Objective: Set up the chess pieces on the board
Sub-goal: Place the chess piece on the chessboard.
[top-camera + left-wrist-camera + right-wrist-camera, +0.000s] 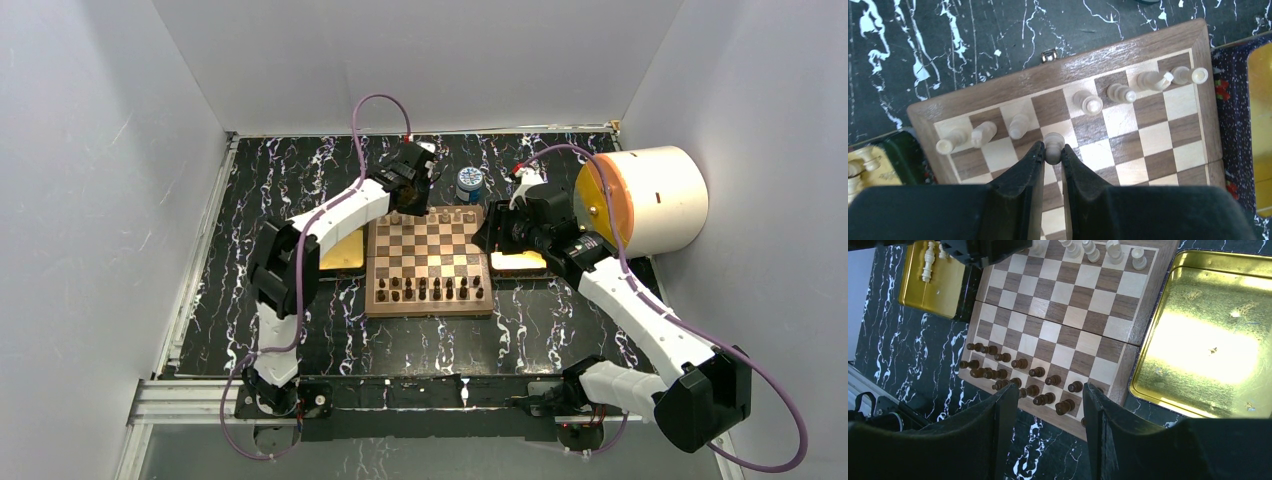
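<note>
left claw [1052, 156] is pinched tight on a cream pawn [1053, 141] mid-frame over the board [1148, 140]; right claw [1049, 390] sits half open, holding nothing.

Board [1148, 47]: wood, grain visible along the border, satin finish, light glare on the far rail.
Small latch [1048, 56] at its edge: bright metal.
Cream chess pieces [1088, 102]: turned, smooth, low sheen; wood or plastic, cannot tell. Cream pawn [1053, 141]: same finish.
Dark brown pieces [1037, 372]: smooth, slightly glossy.
Gold tray [1198, 315]: sheet metal, mirror-shiny, strong glare.
Table [250, 190]: black marble-pattern top, white veining, faint sheen.
Fingers [1020, 185] of left gripper [1052, 152]: black, matt, finely textured plastic. Right gripper [1048, 392] likewise.
Arm shells [640, 310]: smooth white plastic.
Cables [356, 130]: purple, smooth sheath.
</note>
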### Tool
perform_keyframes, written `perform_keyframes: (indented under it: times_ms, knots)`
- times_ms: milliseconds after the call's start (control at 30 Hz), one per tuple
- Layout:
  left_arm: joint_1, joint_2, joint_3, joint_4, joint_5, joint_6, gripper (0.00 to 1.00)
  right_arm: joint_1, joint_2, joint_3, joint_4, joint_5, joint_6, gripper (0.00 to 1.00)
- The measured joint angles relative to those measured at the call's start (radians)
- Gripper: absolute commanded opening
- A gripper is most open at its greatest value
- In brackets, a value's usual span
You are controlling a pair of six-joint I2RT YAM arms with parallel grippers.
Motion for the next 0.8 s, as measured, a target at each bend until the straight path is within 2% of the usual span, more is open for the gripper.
perform_keyframes:
  times_ms: [233,800]
  knots:
    - [-0.007,0.066,0.037,0.022,0.0,-0.016,0.06,0.0,-0.001,-0.005,0.002,0.007,0.003,0.59]
    - [-0.012,0.067,0.045,0.028,-0.017,-0.018,0.07,0.0,-0.003,-0.014,-0.003,0.008,0.006,0.59]
